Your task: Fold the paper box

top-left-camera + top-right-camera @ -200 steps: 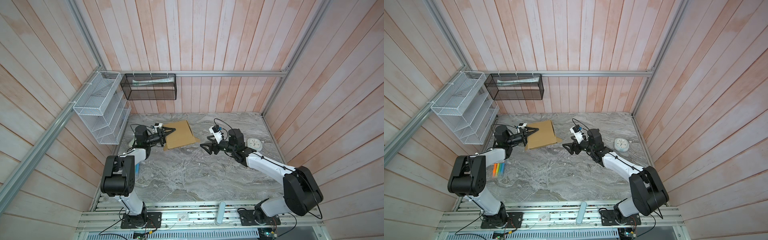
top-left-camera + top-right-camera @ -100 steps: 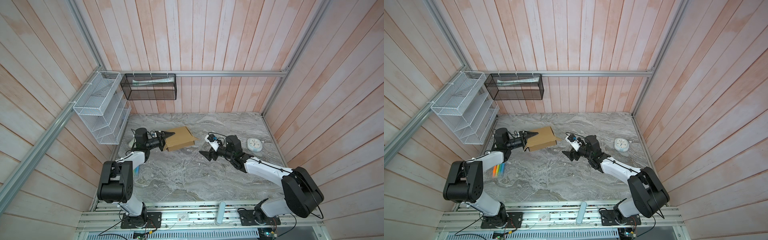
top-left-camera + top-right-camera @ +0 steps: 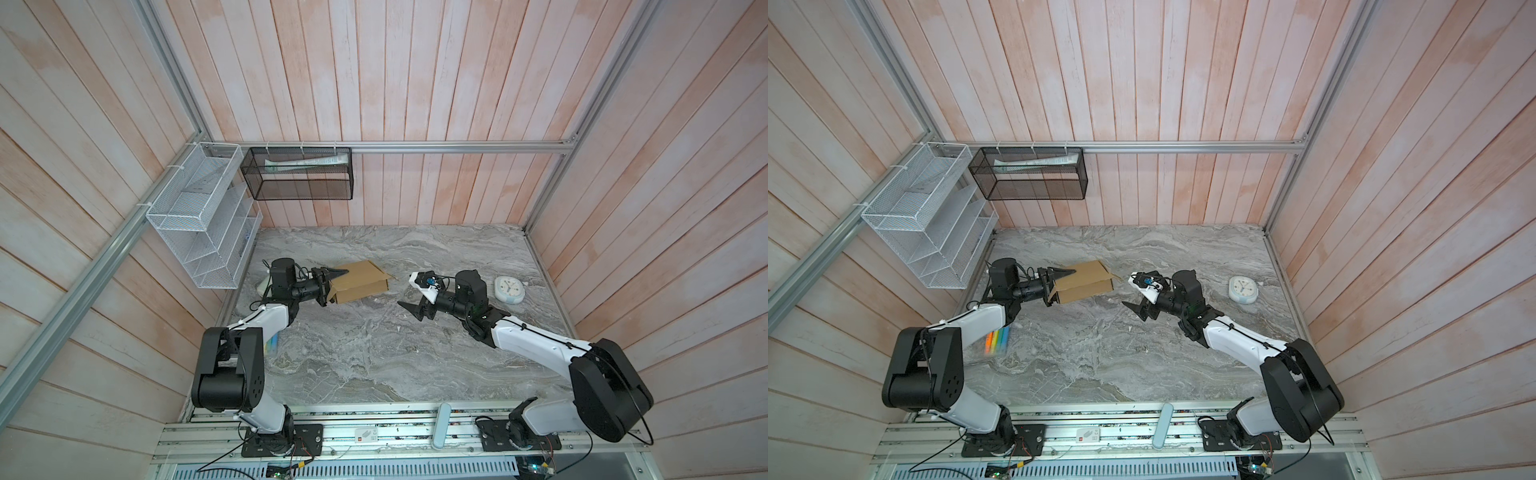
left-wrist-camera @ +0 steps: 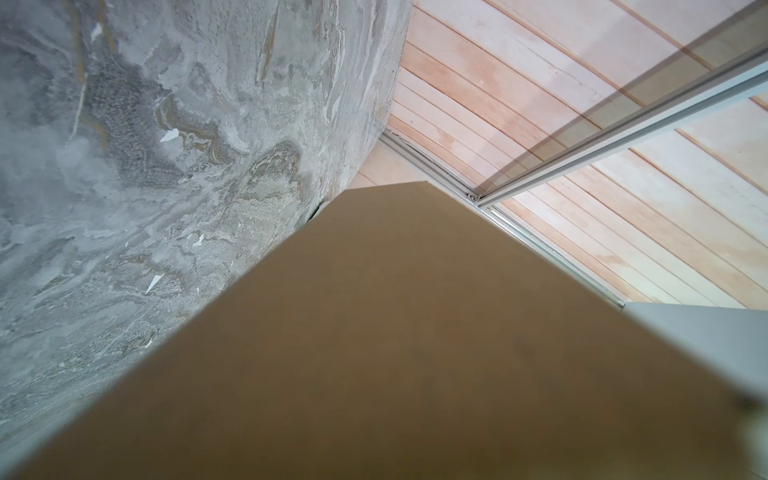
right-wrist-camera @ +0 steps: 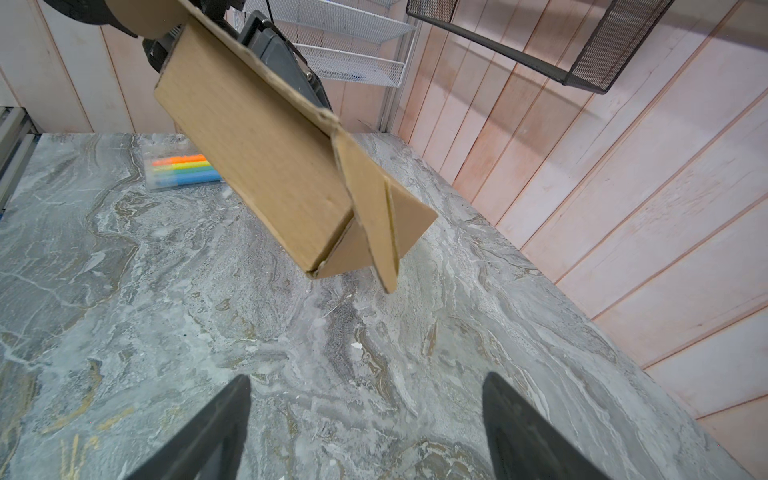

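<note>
The paper box [image 3: 362,282] [image 3: 1086,282] is a plain brown, partly folded cardboard shell at the back left of the marble table. My left gripper [image 3: 336,287] [image 3: 1061,287] is shut on its left end, with one finger over the top panel and one below. In the left wrist view the box [image 4: 415,332] fills much of the lower half of the picture and hides the fingers. The right wrist view shows the box [image 5: 257,166] with a loose side flap [image 5: 370,216] sticking out. My right gripper [image 3: 409,311] [image 3: 1134,311] [image 5: 366,380] hangs open and empty, well above the table, to the right of the box.
A white round clock [image 3: 509,289] lies at the right behind the right arm. A pack of coloured highlighters [image 3: 998,340] [image 5: 183,170] lies by the left arm. A white wire rack [image 3: 199,220] and a black mesh basket [image 3: 301,174] hang on the walls.
The left gripper has brought the box down nearer the table and turned it. The right gripper has stayed at about the same height beside the box, and its jaws have spread a little.
</note>
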